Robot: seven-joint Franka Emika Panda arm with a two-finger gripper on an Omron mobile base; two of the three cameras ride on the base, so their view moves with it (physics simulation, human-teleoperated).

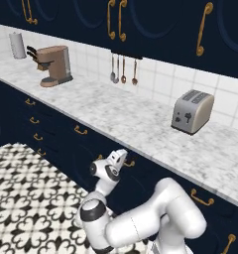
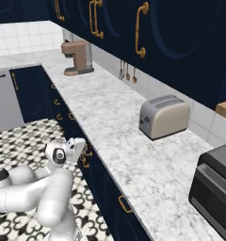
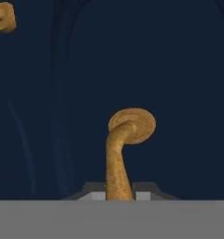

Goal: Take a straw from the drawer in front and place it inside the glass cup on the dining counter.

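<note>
Your drawer (image 3: 179, 93) fills the hand view as a flat navy front, its curved brass handle (image 3: 123, 144) rising from between the two dark fingertips (image 3: 93, 192) of the end effector (image 3: 118, 193); the tips sit close on either side of the handle, but you cannot tell whether they grip it; in the left base view the end effector (image 1: 122, 161) is pressed to the drawer front under the marble bench (image 1: 141, 119); a toaster (image 1: 192, 111) stands above, a coffee machine (image 1: 54, 64) farther left.

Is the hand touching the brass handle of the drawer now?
Touching, it seems. In the hand view the brass handle runs down between the two fingertips of the hand with no gap visible on either side.
</note>
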